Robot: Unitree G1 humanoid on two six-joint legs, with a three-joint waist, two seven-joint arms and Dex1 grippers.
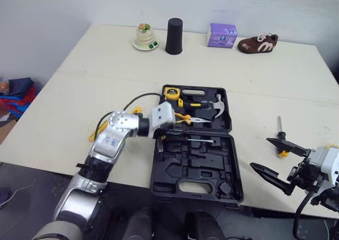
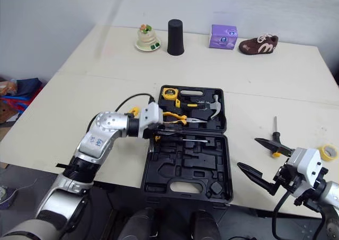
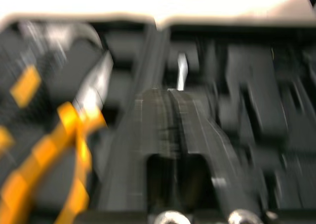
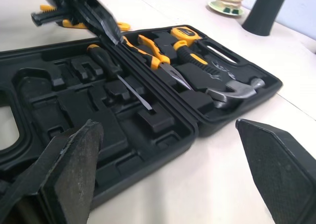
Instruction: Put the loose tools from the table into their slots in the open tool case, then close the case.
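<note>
Screwdriver (image 1: 280, 126) lies right of the tool case (image 1: 212, 166), lengthwise away from me, beside my wide-open, empty right tool (image 1: 259, 153).

The tool case (image 1: 175, 174) is black moulded plastic with a dull sheen, lying on a smooth, matt cream bench (image 1: 95, 81). The hammer (image 4: 232, 91) has a polished metal head. The pliers (image 4: 153, 53) carry glossy yellow plastic grips.

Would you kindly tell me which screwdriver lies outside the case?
The screwdriver on the table right of the tool case; the other screwdriver lies inside it.
</note>
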